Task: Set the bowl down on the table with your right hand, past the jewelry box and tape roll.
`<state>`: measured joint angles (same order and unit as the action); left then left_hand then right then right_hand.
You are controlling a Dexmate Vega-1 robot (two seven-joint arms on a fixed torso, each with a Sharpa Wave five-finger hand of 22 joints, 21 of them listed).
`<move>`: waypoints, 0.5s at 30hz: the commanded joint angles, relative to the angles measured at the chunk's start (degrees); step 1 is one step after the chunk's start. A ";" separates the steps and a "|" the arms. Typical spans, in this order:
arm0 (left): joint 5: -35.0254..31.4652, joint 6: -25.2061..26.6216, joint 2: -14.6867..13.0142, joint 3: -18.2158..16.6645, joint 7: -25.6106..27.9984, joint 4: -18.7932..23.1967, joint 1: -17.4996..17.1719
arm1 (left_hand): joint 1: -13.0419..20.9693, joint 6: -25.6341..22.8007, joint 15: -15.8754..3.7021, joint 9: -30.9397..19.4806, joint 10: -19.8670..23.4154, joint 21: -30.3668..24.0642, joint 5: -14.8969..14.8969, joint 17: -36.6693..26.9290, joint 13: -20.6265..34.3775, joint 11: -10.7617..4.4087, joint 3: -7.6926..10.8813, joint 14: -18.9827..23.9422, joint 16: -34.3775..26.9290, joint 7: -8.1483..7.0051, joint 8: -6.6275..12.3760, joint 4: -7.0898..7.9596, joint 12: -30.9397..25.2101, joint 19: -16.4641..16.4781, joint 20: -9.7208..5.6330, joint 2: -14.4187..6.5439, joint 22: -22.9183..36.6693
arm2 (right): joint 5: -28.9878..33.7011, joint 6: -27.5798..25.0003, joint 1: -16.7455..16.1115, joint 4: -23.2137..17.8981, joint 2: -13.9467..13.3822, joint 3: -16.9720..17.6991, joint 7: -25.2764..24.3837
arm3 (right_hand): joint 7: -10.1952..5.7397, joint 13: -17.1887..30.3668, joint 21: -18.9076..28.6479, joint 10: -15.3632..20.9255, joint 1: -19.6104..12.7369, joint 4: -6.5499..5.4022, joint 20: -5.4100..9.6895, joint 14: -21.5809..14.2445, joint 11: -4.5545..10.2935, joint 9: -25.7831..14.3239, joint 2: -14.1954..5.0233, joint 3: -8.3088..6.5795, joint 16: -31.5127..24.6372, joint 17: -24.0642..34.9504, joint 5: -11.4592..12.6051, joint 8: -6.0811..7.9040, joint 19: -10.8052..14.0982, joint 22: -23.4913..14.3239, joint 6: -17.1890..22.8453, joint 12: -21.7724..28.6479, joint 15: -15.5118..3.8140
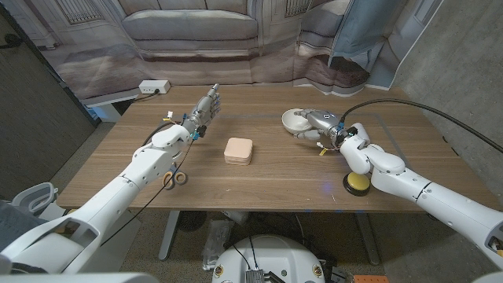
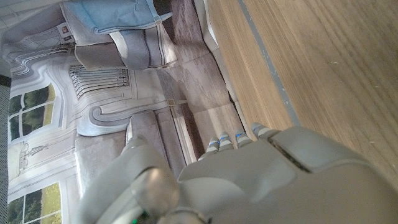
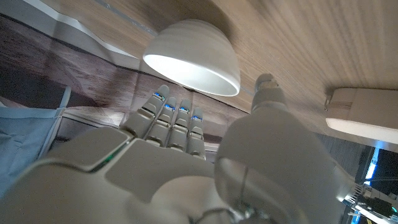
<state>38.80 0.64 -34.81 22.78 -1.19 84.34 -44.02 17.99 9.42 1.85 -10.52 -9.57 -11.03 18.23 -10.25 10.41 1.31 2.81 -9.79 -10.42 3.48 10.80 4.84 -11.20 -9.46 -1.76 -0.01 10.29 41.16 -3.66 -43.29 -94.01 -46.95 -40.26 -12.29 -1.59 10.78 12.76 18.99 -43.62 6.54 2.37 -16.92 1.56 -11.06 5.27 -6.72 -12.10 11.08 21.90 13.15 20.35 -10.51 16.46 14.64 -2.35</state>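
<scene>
In the head view the white bowl is sitting on the table beyond the jewelry box, the right hand just beside it, grip unclear. The left hand is hovering released, fingers apart. The yellow push button is lying under the right forearm.

In the left wrist view the left hand is reaching past the table edge.

In the right wrist view the bowl is resting apart from the right hand, whose fingers seem released, holding nothing.

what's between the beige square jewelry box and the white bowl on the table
Only bare wooden table: in the head view nothing lies between the beige square jewelry box and the white bowl, beside the right hand.
</scene>
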 commanded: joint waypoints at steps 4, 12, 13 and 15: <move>0.27 -1.01 -0.31 -0.58 0.31 0.59 -1.16 | 0.61 0.77 0.25 -0.14 -1.43 -0.20 -0.03 -0.17 0.18 0.13 -0.40 -2.98 -0.17 0.18 0.27 -0.06 -0.10 -3.47 -1.47 -0.01 0.05 | -0.12 0.47 -0.16 1.34 -0.27 -0.64 -1.71 | -0.53 0.25 0.68 2.01 -1.23 0.29 2.75 -2.00 0.56 -0.29 -0.36 0.26 -0.56 -0.02 0.82 0.54 1.73 -0.31 2.16 0.64 -3.44; 0.50 -1.75 -0.65 -1.14 0.78 1.53 -2.41 | 0.65 0.73 0.28 -0.14 -1.39 -0.22 -0.06 -0.17 0.18 0.07 -0.50 -3.00 -0.18 0.16 0.29 -0.05 -0.14 -3.49 -1.47 -0.07 0.06 | 0.90 0.70 0.05 2.44 -0.05 -1.36 -2.97 | -0.79 0.22 0.92 3.76 -1.97 0.43 3.08 -3.81 1.42 -0.30 -0.65 0.31 -0.79 -0.10 1.12 0.83 2.86 -0.34 3.74 1.10 -4.17; 0.55 -1.80 -0.73 -1.23 0.85 1.70 -2.61 | 0.65 0.75 0.29 -0.14 -1.39 -0.22 -0.06 -0.17 0.18 0.04 -0.52 -2.99 -0.19 0.14 0.28 -0.05 -0.14 -3.49 -1.46 -0.08 0.06 | 0.88 1.02 0.13 2.74 0.04 -1.46 -3.28 | -0.94 0.22 0.97 4.01 -2.04 0.44 3.02 -3.99 1.39 -0.30 -0.65 0.33 -0.80 -0.12 1.16 0.89 3.03 -0.35 4.02 1.17 -4.24; 0.62 -1.88 -0.88 -1.41 1.06 2.04 -2.96 | 0.67 0.74 0.26 -0.14 -1.37 -0.23 -0.07 -0.17 0.18 0.06 -0.55 -2.99 -0.19 0.16 0.29 -0.05 -0.16 -3.49 -1.46 -0.10 0.06 | 1.31 1.17 0.31 3.19 0.27 -1.79 -3.77 | -1.23 0.19 1.10 4.64 -2.23 0.46 3.09 -4.73 1.66 -0.30 -0.74 0.36 -0.90 -0.16 1.26 0.96 3.54 -0.36 4.51 1.32 -4.30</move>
<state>39.10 -0.58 -35.17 22.11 -0.75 85.10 -45.43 17.99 9.42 1.84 -10.52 -9.57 -11.03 18.20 -10.25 10.41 1.31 2.52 -9.78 -10.42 3.48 10.81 4.65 -11.20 -9.46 -1.76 -0.01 10.28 41.44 -3.37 -43.27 -92.49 -47.14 -41.10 -14.06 -2.56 10.78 13.35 22.64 -45.13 6.78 2.54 -20.51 3.17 -11.06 4.36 -6.48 -12.58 10.92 22.78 13.80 23.02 -10.55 20.19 15.31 -2.44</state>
